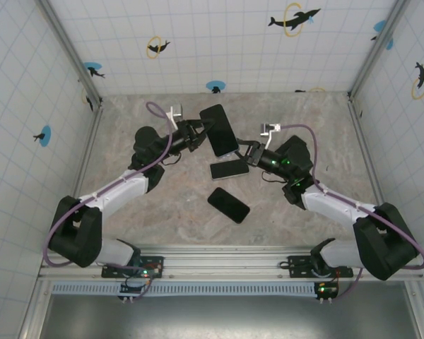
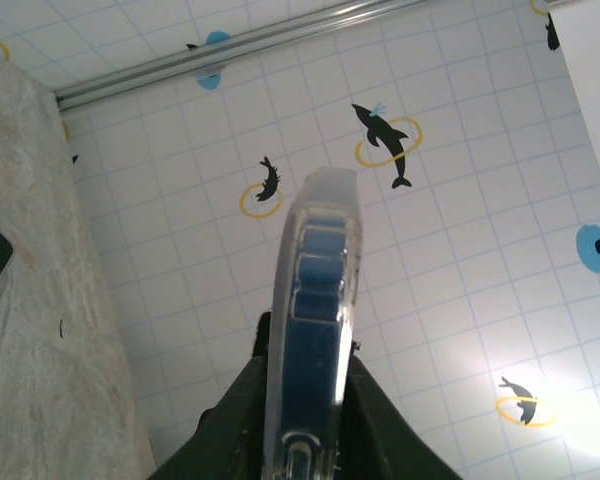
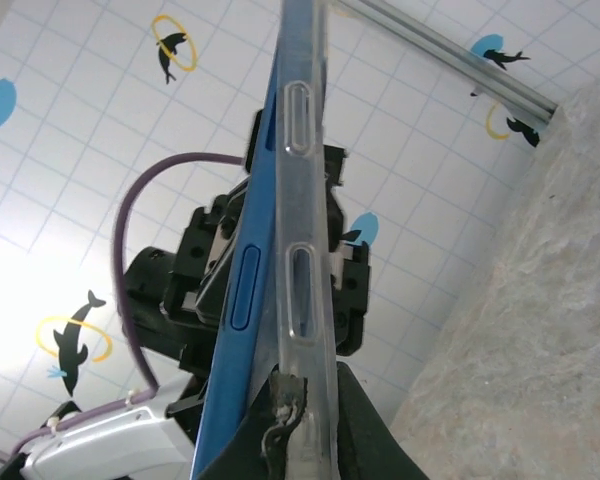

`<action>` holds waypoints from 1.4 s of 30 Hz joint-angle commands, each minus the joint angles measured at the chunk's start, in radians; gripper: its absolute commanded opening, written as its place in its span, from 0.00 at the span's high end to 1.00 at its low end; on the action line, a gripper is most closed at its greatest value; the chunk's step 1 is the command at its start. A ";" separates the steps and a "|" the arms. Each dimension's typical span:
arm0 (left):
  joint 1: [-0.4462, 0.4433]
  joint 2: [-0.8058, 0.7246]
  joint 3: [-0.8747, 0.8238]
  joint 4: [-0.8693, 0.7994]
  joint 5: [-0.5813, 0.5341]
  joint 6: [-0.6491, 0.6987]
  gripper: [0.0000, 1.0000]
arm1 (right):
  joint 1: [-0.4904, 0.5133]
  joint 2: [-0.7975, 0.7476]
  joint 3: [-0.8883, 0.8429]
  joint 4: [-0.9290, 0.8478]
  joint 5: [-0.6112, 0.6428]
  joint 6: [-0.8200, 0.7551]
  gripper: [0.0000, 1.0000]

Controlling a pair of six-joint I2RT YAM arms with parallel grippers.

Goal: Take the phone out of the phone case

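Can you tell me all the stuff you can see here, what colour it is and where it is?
blue phone: one, blue, lifted above the table, sitting partly in the case
clear plastic phone case: one, see-through, partly wrapped round the blue phone
flat black phones: two, black, lying on the table, one just under the lifted phone, one nearer the arm bases
mottled grey stone-look table: one, grey-beige, under everything
white tiled walls: white with blue and black dolphin stickers, around the table
robot arms: two, black and white, left and right
left hand: one, black, letting go of the case on the left
right hand: one, black, gripping the case from the right
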 commanded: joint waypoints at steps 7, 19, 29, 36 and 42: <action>-0.015 0.021 -0.003 -0.054 -0.009 -0.003 0.57 | 0.013 0.003 -0.040 0.168 0.096 0.111 0.97; -0.019 -0.156 -0.073 -0.370 -0.163 0.033 0.40 | 0.053 0.068 -0.043 0.224 0.378 0.121 0.99; -0.120 -0.255 -0.092 -0.439 -0.291 -0.078 0.42 | 0.101 0.146 0.004 0.257 0.508 0.109 0.99; -0.133 -0.211 -0.081 -0.362 -0.260 -0.129 0.45 | 0.117 0.204 0.042 0.304 0.516 0.104 0.99; -0.133 -0.188 -0.096 -0.350 -0.244 -0.133 0.45 | 0.118 0.230 0.059 0.341 0.511 0.111 0.99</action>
